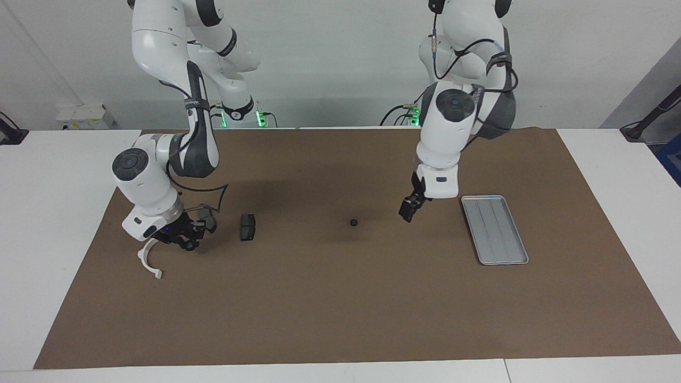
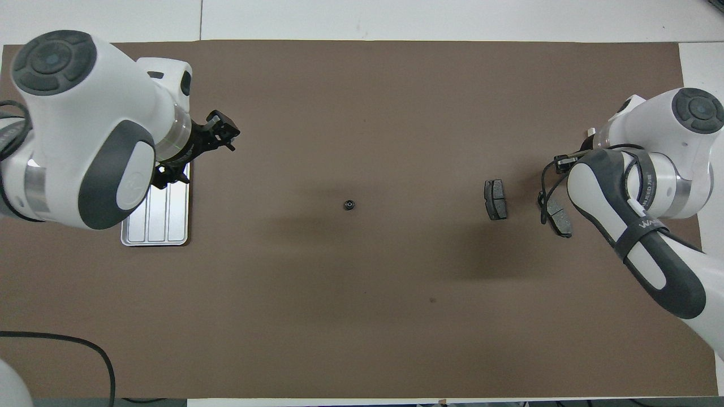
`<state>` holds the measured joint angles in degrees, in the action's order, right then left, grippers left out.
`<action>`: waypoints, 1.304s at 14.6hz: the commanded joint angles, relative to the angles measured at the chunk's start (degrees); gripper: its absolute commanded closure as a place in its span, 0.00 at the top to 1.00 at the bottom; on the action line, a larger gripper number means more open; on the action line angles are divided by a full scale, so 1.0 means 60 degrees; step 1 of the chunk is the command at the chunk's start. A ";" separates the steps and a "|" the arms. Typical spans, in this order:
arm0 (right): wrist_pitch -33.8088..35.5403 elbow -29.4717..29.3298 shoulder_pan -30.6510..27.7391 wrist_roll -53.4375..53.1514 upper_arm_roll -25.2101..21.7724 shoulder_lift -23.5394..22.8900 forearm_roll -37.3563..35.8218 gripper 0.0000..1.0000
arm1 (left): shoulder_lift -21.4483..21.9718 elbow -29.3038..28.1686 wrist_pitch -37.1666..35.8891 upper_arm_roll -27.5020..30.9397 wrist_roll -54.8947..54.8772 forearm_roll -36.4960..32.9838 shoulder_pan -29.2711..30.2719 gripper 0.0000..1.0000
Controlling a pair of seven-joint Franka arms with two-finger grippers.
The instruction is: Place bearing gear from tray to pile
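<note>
The left gripper [image 1: 408, 211] is seen up in the air, over the brown mat [image 1: 340, 298] just beside the tray [image 1: 495, 229]. Its fingers are spread wide apart and nothing is held in them. The right gripper [image 1: 183, 239] is kept low over the pile [image 1: 213, 229], at the right arm's end of the desk [image 1: 53, 213]. Its fingers are about a third open, and it cannot be told whether anything is pinched or touched by them. The gear [image 1: 353, 223] is found lying alone on the mat, near the middle of the desk, between the tray and the pile and well apart from both. It is small, dark and round, so no long side can be made out; in the overhead view it seems to lie flat, with a tiny pale spot in its middle facing up. The tray is set flat at the left arm's end of the desk, with its long side and its ridges running from the robots' side toward the other edge of the desk. The pile is made of a dark pad [image 1: 247, 226], a second pad [image 2: 558, 215] partly hidden by the right arm, and a white curved bracket [image 1: 147, 260] that lies just beside the right gripper.
</note>
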<state>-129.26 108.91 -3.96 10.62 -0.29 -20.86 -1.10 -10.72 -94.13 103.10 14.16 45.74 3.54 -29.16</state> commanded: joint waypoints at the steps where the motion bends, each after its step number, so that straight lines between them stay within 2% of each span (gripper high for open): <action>1: -0.0225 0.0159 -0.0087 0.0149 0.0093 -0.0024 0.0081 0.00 | 0.0191 -0.0161 -0.0337 -0.0090 -0.1044 -0.0092 0.0522 1.00; 6: -0.0810 0.0218 -0.0087 0.0164 0.0107 -0.0287 0.0081 0.00 | 0.0395 -0.0102 -0.0615 -0.0090 -0.3092 -0.0107 0.1737 1.00; 10: -0.0782 0.0247 -0.0087 0.0135 0.0107 -0.0288 0.0081 0.00 | 0.0965 -0.0146 -0.1259 -0.0090 -0.3991 -0.0107 0.1988 1.00; 11: -0.0738 0.0247 -0.0087 0.0047 0.0107 -0.0288 0.0081 0.43 | 0.1098 -0.0204 -0.1347 -0.0090 -0.4005 -0.0107 0.1974 1.00; 12: -0.0621 0.0218 -0.0087 -0.0171 0.0107 -0.0288 0.0081 0.97 | 0.1128 -0.0219 -0.1421 -0.0090 -0.3991 -0.0107 0.1974 1.00; 13: -0.0533 0.0160 -0.0058 -0.0289 0.0107 -0.0215 0.0081 1.00 | 0.1157 -0.0263 -0.1421 -0.0090 -0.3991 -0.0093 0.1959 1.00; 16: -0.0152 -0.0176 0.0060 -0.0976 0.0122 0.0063 0.0081 1.00 | 0.1319 -0.0615 -0.1289 -0.0090 -0.3859 -0.0092 0.1974 1.00; 19: 0.0067 -0.0572 0.0162 -0.0761 0.0165 0.0239 0.0037 1.00 | 0.1333 -0.0644 -0.1376 -0.0105 -0.3859 -0.0092 0.2150 1.00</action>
<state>-131.06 107.05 -3.09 5.95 0.23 -20.54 -1.11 -4.57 -95.89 94.89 13.90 22.51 3.51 -17.02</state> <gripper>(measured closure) 0.009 0.000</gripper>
